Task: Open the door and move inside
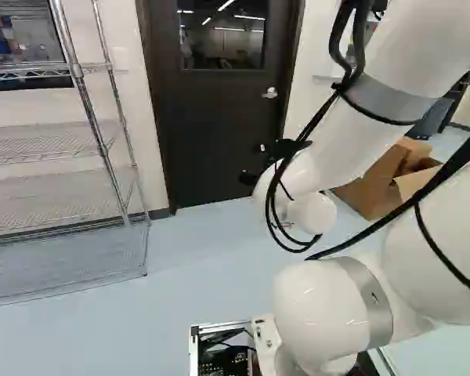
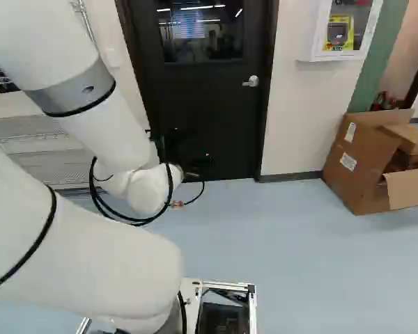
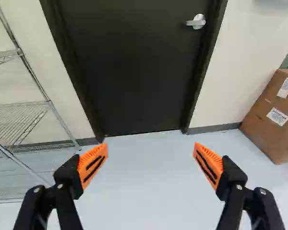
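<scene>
At the left of the left base view stands a wire shelving rack [image 1: 102,149], of bright metal with round posts and open mesh shelves. To its right, the door [image 2: 209,111] is a flat, dark, smooth rectangular panel with a rectangular glass pane [image 2: 199,31] in its upper part. It is closed within a dark frame [image 3: 209,62], ahead of the arm [image 1: 352,141]. The door's long axis is vertical; its face is turned toward the arm. The black gripper [image 1: 257,163] is positioned in front of the lower door, touching neither door nor handle. In the wrist view, its two ribbed, wedge-shaped orange pads [image 3: 93,163] stand wide apart, with nothing held between them. The handle [image 3: 196,21] is a silvery metal lever on a rounded base, mounted near the door's right edge in the right base view. Its long axis is approximately horizontal, crosswise to the door's, and the free end points inward across the panel. Farther right, a white cabinet [image 2: 320,35] with a clear front is fixed to the pale wall [image 2: 292,118]; a brown cardboard box [image 2: 362,167], angular and open-flapped, rests on the smooth, pale blue floor [image 2: 313,257].
</scene>
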Motion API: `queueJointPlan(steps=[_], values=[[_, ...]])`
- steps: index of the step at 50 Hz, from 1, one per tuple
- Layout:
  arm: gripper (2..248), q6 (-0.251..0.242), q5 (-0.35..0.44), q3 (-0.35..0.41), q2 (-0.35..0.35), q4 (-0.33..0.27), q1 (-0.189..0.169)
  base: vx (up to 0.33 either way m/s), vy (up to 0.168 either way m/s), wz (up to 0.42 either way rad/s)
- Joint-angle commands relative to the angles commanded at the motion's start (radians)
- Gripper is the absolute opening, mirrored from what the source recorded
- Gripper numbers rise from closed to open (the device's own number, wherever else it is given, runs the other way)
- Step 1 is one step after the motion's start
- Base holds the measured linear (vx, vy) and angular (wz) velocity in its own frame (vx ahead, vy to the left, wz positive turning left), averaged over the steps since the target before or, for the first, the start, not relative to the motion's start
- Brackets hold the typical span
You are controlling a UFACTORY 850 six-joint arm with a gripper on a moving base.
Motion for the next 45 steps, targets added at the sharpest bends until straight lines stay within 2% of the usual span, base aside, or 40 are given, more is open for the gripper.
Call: queueJointPlan(steps=[45], values=[[247, 0.000, 0.000, 0.000, 0.000, 0.000, 0.000, 0.000, 0.000, 0.000]])
